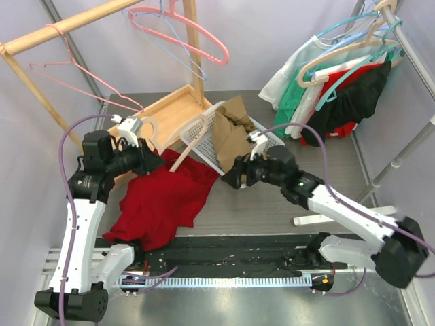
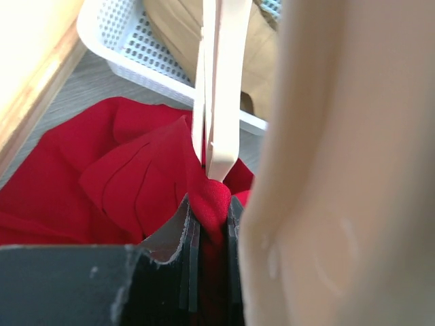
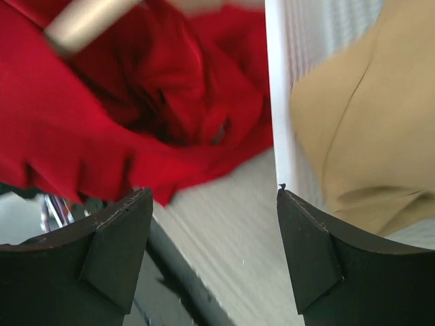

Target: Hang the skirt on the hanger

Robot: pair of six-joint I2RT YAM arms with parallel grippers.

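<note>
The red skirt (image 1: 163, 200) lies crumpled on the table at the left of centre. My left gripper (image 1: 156, 160) is shut on a fold of its upper edge; in the left wrist view red cloth (image 2: 211, 204) is pinched between the jaws. A cream hanger (image 1: 188, 146) slants from the skirt up to the basket, and its arm (image 2: 221, 88) touches the pinched fold. My right gripper (image 1: 232, 178) is open and empty, just right of the skirt. Its wrist view shows the gripper (image 3: 214, 204) over bare table, with the skirt (image 3: 102, 122) beyond it.
A white basket (image 1: 204, 153) with a tan garment (image 1: 234, 132) leans behind the skirt; its rim (image 3: 280, 102) is close to my right jaw. A wooden rack (image 1: 163, 109) with pink hangers stands back left. Clothes (image 1: 340, 95) hang back right.
</note>
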